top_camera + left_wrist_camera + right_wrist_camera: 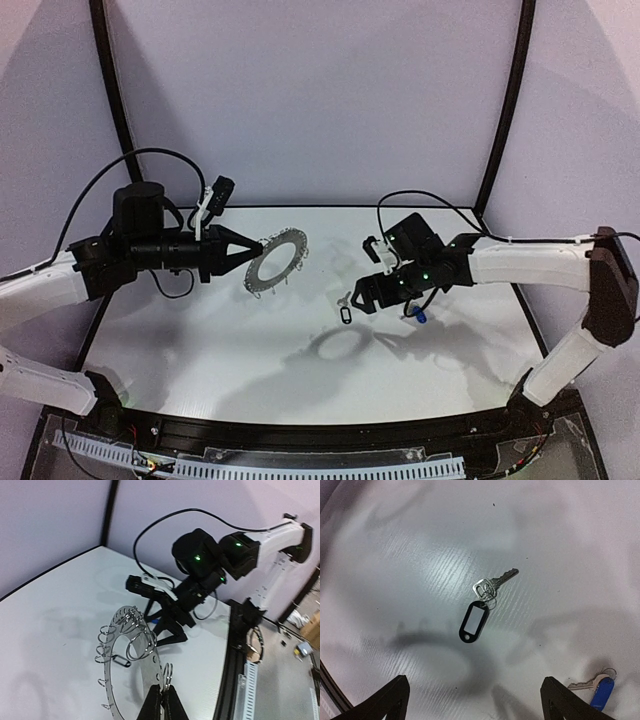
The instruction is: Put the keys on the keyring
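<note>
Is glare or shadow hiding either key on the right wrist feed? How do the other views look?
Right wrist: the glare streak on the table stops short of the black-tag key, which is sharp; the blue-tag key sits in faint shadow, still readable. Left wrist: ring crisp, no glare. Top: soft overall, ring's shadow falls beside the black-tag key.

You have nothing legible to read here. The black tag (pixel 474 622) shows only a plain pale window, and the blue tag (pixel 603 692) at the near right is too small to tell.
</note>
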### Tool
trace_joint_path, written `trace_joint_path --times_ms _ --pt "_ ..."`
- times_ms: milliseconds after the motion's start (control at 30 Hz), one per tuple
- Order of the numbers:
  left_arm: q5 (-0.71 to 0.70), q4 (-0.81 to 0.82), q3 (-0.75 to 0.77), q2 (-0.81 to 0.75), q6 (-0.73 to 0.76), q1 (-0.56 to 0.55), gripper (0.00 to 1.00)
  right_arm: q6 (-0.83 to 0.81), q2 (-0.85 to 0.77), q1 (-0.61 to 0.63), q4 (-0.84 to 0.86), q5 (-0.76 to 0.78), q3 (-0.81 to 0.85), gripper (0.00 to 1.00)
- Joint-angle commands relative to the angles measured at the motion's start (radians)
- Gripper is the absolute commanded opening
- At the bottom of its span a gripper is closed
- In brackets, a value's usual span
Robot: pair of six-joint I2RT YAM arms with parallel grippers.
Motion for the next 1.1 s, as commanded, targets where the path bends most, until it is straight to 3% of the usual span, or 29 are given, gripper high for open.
trace_joint_path --times_ms 0,133,200,300,600,1067 --pt "-0.153 -0.008 -0.052 -0.052 -0.064 0.001 0.01 0.022 0.094 -0.008 -0.098 0.021 0.098 0.9" --pt "-0.204 -0.023 -0.086 -0.081 -0.082 0.001 0.01 0.032 0.193 -0.007 -0.133 -0.013 0.184 0.75" --pt "-0.23 -0.026 -0.107 -0.101 -0.089 0.001 0.01 0.076 0.235 -0.007 -0.091 -0.036 0.198 0.61" --pt "-0.251 -0.028 -0.121 -0.118 -0.094 0.001 0.01 0.131 0.258 -0.007 -0.049 -0.007 0.193 0.54" --pt "-0.267 -0.033 -0.124 -0.122 -0.085 0.002 0.01 0.292 0.369 -0.008 0.001 0.02 0.242 0.42" --pt "-0.252 -0.055 -0.125 -0.129 -0.096 0.001 0.01 0.338 0.421 -0.01 0.058 0.039 0.254 0.3"
